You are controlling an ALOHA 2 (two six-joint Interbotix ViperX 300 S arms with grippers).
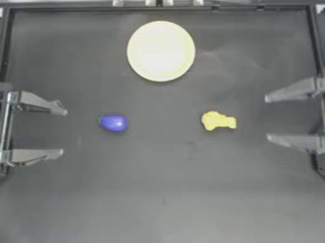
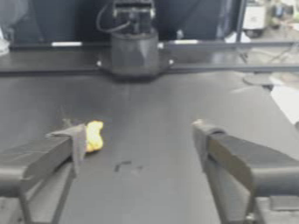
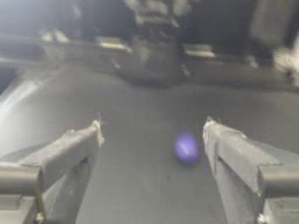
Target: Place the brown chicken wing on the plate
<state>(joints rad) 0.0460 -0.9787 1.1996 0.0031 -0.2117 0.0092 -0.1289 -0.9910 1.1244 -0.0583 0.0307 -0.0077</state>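
Note:
The brown chicken wing (image 1: 218, 121), a small lumpy yellow-orange piece, lies on the dark table right of centre; the left wrist view catches it (image 2: 93, 136) partly behind one jaw. The plate (image 1: 160, 51), a large pale yellow disc, rests at the back centre with nothing on it. My right gripper (image 1: 268, 118) stands open at the right edge, a short way right of the wing. My left gripper (image 1: 62, 132) is open at the left edge, far from both. Neither holds anything.
A rounded blue-purple object (image 1: 113, 123) lies left of centre, close to the left gripper, and shows in the right wrist view (image 3: 187, 148). The table's raised frame (image 1: 158, 6) runs along the back edge.

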